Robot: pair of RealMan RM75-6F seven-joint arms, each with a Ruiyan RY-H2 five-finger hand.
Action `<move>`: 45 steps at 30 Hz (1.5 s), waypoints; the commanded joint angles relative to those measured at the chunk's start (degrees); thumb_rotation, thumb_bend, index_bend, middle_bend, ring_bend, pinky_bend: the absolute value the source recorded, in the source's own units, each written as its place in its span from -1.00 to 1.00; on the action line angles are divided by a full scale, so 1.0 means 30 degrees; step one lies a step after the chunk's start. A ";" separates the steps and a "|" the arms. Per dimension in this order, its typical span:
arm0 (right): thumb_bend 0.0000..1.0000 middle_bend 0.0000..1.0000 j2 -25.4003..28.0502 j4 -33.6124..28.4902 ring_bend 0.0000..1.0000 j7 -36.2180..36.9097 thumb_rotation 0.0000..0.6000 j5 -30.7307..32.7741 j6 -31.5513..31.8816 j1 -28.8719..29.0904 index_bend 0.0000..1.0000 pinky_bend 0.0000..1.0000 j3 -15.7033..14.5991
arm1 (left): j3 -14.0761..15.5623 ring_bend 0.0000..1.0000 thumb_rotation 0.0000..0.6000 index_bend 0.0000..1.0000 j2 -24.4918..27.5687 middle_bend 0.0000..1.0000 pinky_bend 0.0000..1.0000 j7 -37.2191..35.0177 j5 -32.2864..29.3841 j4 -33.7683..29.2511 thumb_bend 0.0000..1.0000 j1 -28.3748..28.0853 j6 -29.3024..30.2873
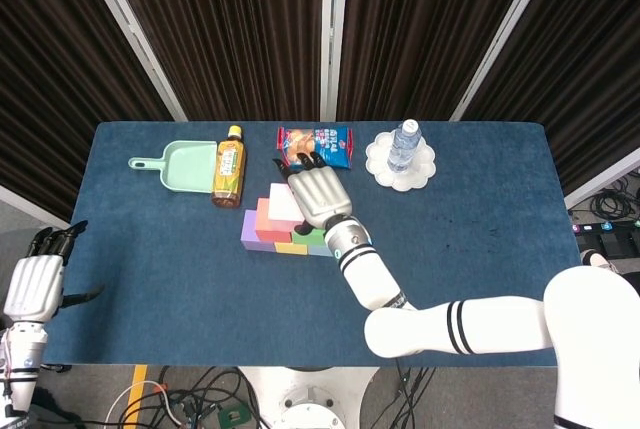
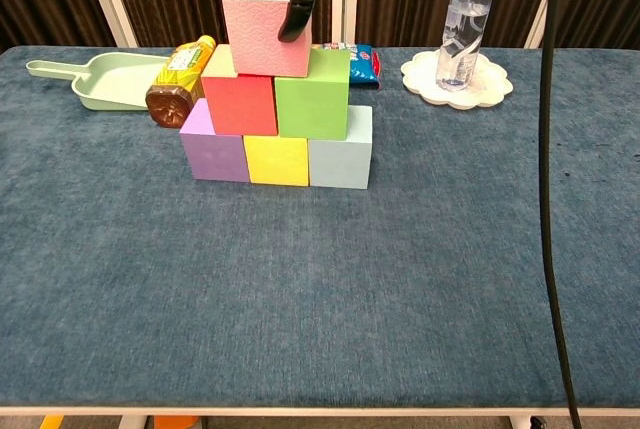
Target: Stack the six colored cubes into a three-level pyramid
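Our right hand (image 1: 318,195) grips the pink cube (image 2: 266,22) atop the red cube (image 2: 240,105) and green cube (image 2: 312,106), at the tea bottle's (image 1: 228,166) four o'clock. If we release unevenly, it could tip off. Our left hand (image 1: 35,285) hangs empty, fingers loosely together.

Head view: high above near edge of surface (image 1: 480,239), looking steeply down and forward; whole top visible, curtains beyond, cables below. Far from scene.

Chest view: low, just above near edge, angled down across surface (image 2: 400,289) toward curtains. Much nearer.

Shared: cube stack (image 1: 285,226) (image 2: 277,119) under fingers (image 1: 308,162) (image 2: 296,19), snack bag behind them, bottle on coaster to robot's right of them, tea bottle and scoop on their other side.
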 commanded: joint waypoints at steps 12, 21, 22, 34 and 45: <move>-0.83 -0.44 -0.0121 0.0105 -1.00 -0.0423 1.00 0.0337 -0.0300 0.0008 -1.00 -1.00 0.0087 | -0.0020 -0.69 1.00 -0.78 -0.0079 -0.67 -0.81 -0.0057 -0.0005 0.0150 -0.86 -0.0027 -0.0055; -0.84 -0.79 0.0039 -0.0212 -1.00 -0.0468 1.00 0.0350 -0.0245 -0.0081 -1.00 -1.00 0.0146 | -0.0065 -0.69 1.00 -0.78 -0.0182 -0.71 -0.81 -0.0075 0.0006 0.0245 -0.86 0.0013 0.0087; -0.84 -0.80 0.0096 -0.0293 -1.00 -0.0420 1.00 0.0305 -0.0237 -0.0123 -1.00 -1.00 0.0173 | -0.0061 -0.69 1.00 -0.78 -0.0173 -0.71 -0.81 -0.0064 0.0009 0.0231 -0.86 0.0008 0.0072; -0.83 -0.88 0.5032 -0.5307 -1.00 0.4122 1.00 -0.6225 0.2046 -0.5236 -1.00 -1.00 0.0129 | -0.0646 -0.69 1.00 -0.78 0.0175 -0.71 -0.81 -0.0411 -0.0429 0.0366 -0.86 -0.0032 0.0324; -0.79 -0.80 0.8699 -0.2843 -1.00 1.3221 1.00 -1.9941 0.4842 -1.5127 -1.00 -1.00 -0.5921 | -0.0918 -0.69 1.00 -0.74 -0.0185 -0.69 -0.81 -0.0878 -0.0995 0.1051 -0.88 0.0158 0.0509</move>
